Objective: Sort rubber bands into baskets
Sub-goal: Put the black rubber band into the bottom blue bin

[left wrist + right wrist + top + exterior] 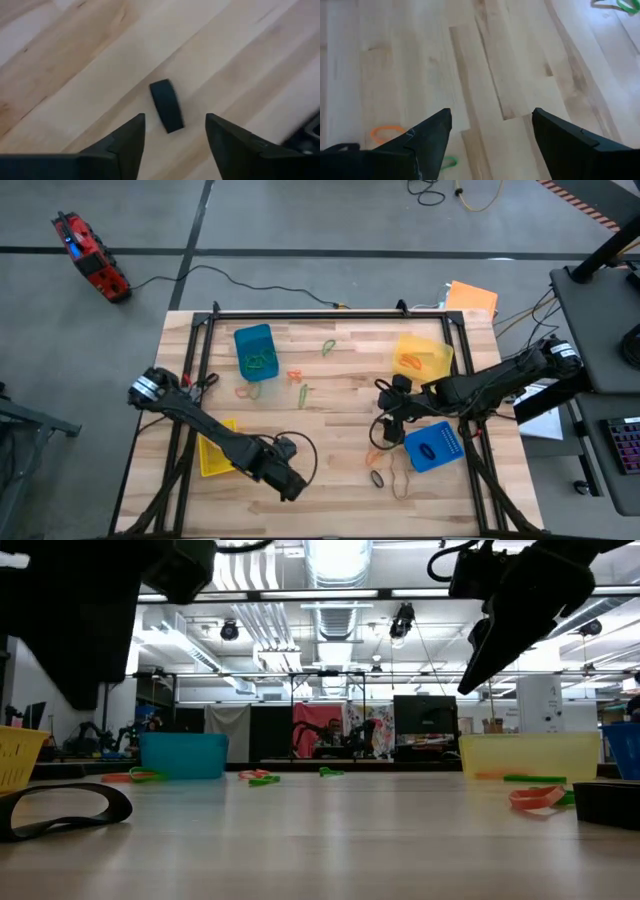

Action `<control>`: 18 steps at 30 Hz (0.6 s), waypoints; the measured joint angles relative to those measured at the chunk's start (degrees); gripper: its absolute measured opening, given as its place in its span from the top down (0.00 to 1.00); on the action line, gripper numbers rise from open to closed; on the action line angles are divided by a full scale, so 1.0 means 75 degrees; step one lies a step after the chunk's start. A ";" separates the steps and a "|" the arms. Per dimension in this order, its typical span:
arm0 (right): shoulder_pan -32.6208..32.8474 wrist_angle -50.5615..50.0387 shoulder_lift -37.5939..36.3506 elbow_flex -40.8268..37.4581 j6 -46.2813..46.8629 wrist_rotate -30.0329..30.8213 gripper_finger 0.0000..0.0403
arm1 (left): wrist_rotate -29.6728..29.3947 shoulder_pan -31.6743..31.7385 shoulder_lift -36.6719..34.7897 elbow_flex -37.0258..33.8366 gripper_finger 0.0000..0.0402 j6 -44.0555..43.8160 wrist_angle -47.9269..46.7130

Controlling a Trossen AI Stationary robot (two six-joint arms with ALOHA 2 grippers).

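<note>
The left gripper [175, 132], fingers spread and empty, hovers over a black rubber band [167, 105] lying flat on the near table [330, 480]; it should drop straight down to straddle the loop before closing. The right gripper [492, 135], also spread and empty, hangs above bare wood beside an orange band [387, 133], near the blue basket [434, 446].

Beyond my table's far left corner a red device [90, 256] lies on the floor; an orange sheet [471, 298] sits off the far right corner.
</note>
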 joint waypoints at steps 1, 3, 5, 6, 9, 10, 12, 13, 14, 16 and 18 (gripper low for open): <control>0.0036 0.0003 0.0000 0.0000 -0.0022 -0.0012 0.32 | 0.0014 -0.0021 0.0159 0.0118 0.50 -0.0014 -0.0137; 0.0095 0.0004 0.0000 0.0000 -0.0067 -0.0020 0.30 | 0.0024 -0.0047 0.0440 0.0308 0.46 -0.0030 -0.0248; 0.0133 0.0005 0.0000 0.0000 -0.0117 -0.0037 0.29 | 0.0024 -0.0053 0.0667 0.0450 0.44 -0.0023 -0.0234; 0.0146 0.0002 0.0000 0.0000 -0.0131 -0.0040 0.29 | 0.0022 -0.0052 0.0761 0.0501 0.43 -0.0017 -0.0245; 0.0157 -0.0001 0.0000 0.0000 -0.0199 -0.0042 0.27 | 0.0003 -0.0059 0.0988 0.0583 0.42 -0.0004 -0.0223; 0.0157 0.0002 0.0000 0.0000 -0.0216 -0.0042 0.27 | 0.0001 -0.0060 0.1055 0.0582 0.42 -0.0004 -0.0246; 0.0157 0.0001 0.0000 0.0000 -0.0255 -0.0043 0.27 | 0.0001 -0.0079 0.1149 0.0537 0.43 -0.0015 -0.0225; 0.0157 0.0000 0.0000 0.0000 -0.0277 -0.0040 0.27 | 0.0004 -0.0088 0.1193 0.0513 0.44 -0.0021 -0.0251; 0.0157 0.0005 0.0000 0.0000 -0.0292 -0.0040 0.26 | 0.0004 -0.0097 0.1234 0.0488 0.45 -0.0021 -0.0248; 0.0160 0.0002 0.0000 0.0000 -0.0305 -0.0040 0.26 | 0.0004 -0.0102 0.1321 0.0479 0.47 -0.0021 -0.0236; 0.0160 -0.0001 0.0000 0.0000 -0.0309 -0.0040 0.26 | 0.0004 -0.0110 0.1376 0.0475 0.49 -0.0021 -0.0221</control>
